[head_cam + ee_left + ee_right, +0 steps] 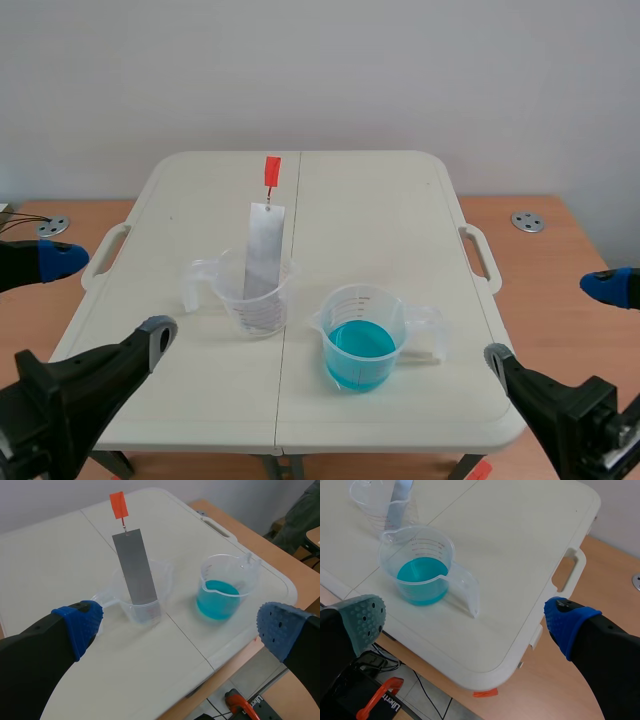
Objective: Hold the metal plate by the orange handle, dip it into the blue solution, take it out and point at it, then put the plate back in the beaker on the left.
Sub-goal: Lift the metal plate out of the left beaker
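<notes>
Plate (264, 255) of metal leans in the left beaker (230, 295), its orange handle (271, 171) rising well above the rim. Near it, across the table's (370, 200) centre seam, sits the right beaker (365, 303) holding blue solution (360, 350). The two beakers do not touch, and both stand well back from every table edge. Left tool (177, 627) and right tool (465, 620) hang at the near corners, fingers apart, gripping nothing. Count: one plate, two beakers, two tools.
</notes>
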Available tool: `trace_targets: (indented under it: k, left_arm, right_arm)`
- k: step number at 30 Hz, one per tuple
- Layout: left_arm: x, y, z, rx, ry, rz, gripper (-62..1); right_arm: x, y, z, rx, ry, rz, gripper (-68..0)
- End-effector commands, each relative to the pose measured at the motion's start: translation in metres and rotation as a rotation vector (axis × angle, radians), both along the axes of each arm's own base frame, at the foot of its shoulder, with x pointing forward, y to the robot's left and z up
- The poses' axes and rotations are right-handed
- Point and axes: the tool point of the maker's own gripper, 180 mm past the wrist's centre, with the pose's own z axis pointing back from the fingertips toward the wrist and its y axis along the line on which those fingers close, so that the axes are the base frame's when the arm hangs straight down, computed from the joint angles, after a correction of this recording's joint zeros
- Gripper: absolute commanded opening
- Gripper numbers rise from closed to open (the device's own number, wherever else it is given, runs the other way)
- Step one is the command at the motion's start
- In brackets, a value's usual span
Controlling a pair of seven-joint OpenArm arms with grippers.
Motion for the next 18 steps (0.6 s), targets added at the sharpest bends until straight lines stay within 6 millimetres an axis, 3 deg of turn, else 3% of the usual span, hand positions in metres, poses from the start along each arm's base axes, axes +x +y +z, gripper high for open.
trace_targets:
  k: [1, 18]
  left_arm:
    - [-0.0049, 0.0004, -0.0138, 0.055, 0.074, -0.010, 1.4]
    - [-0.0046, 0.0016, -0.0154, 0.062, 0.080, -0.004, 1.4]
  right_arm:
    - [0.0023, 0.0004, 0.0050, 0.001, -0.016, 0.003, -1.2]
    - [0.0023, 0.0004, 0.0051, 0.002, -0.016, 0.003, -1.2]
